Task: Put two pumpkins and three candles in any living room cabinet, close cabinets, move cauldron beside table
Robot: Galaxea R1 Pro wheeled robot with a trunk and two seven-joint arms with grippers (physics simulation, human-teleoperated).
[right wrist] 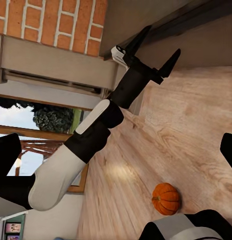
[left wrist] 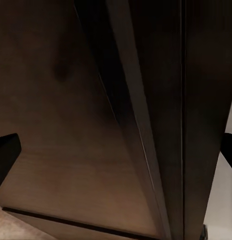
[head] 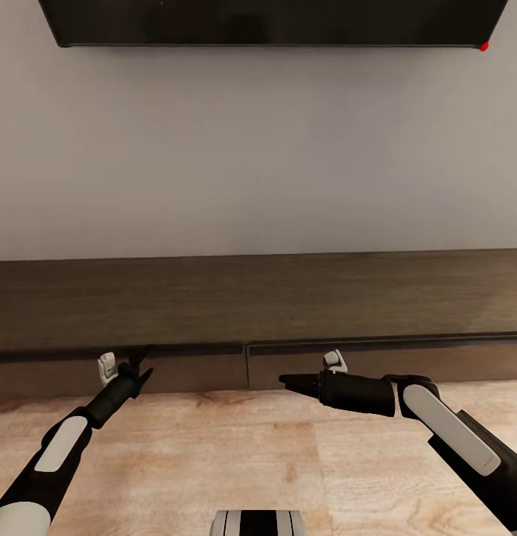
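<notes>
Left end effector (fingers spread) forward.

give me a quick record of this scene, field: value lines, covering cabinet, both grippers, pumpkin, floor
cabinet: long low dark-brown unit against the wall, drawer fronts shut
left gripper: open, fingers spread at the top edge of the left drawer front, holding nothing
right gripper: held low before the right drawer front, pointing sideways toward the left arm, empty; open or shut unclear
pumpkin: one small orange pumpkin on the floor, in the right wrist view, apart from both grippers
floor: light wood planks
above: dark screen on the wall
</notes>
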